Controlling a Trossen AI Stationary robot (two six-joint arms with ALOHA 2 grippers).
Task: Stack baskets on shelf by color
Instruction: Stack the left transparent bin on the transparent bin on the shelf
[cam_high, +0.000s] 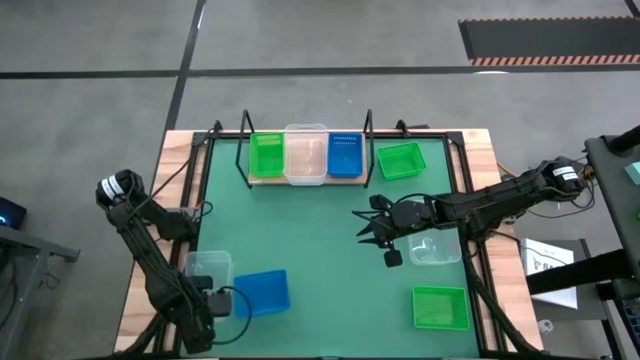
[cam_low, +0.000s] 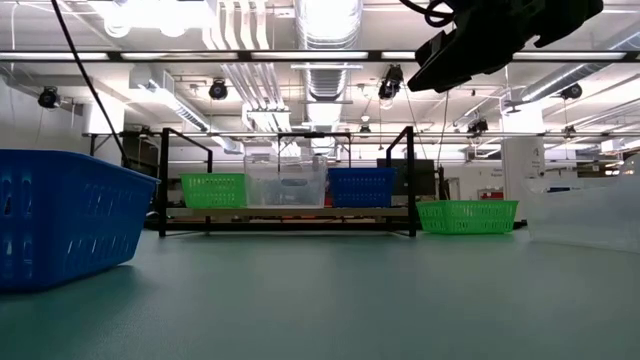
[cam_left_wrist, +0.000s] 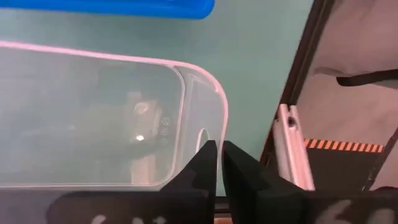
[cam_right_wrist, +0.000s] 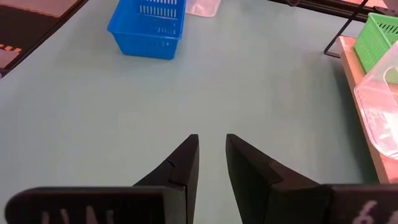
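**Three baskets on the shelf, five on the green tabletop**

A green mat (cam_high: 320, 250) is seen covering the tabletop, framed by pale wooden edges (cam_high: 140, 270) and black rails. Grey floor is seen around it; in the low view a hall with ceiling ducts and lamps is shown behind.

The shelf (cam_high: 305, 182) is taken as landmark; it is set at the far edge of the mat. Well to the near left of it, at the mat's corner, a clear basket (cam_high: 208, 268) and a blue basket (cam_high: 262, 292) are placed side by side. The left gripper (cam_left_wrist: 216, 163) is held over the clear basket's rim, its fingers (cam_left_wrist: 202, 167) pressed almost together; the rim is pinched between them.

On the shelf, a green basket (cam_high: 266, 154), a clear basket (cam_high: 306, 154) and a blue basket (cam_high: 345, 153) are lined up from left to right. Just right of the shelf, a second green basket (cam_high: 401, 160) is set on the mat.

The wide middle of the mat in front of the shelf is left open. Over it, to the near right, the right gripper (cam_high: 375, 232) is held with fingers (cam_right_wrist: 180, 163) slightly spread, gripping nothing. Under its arm a third clear basket (cam_high: 435, 247) is seen, and nearer still a third green basket (cam_high: 440, 307).
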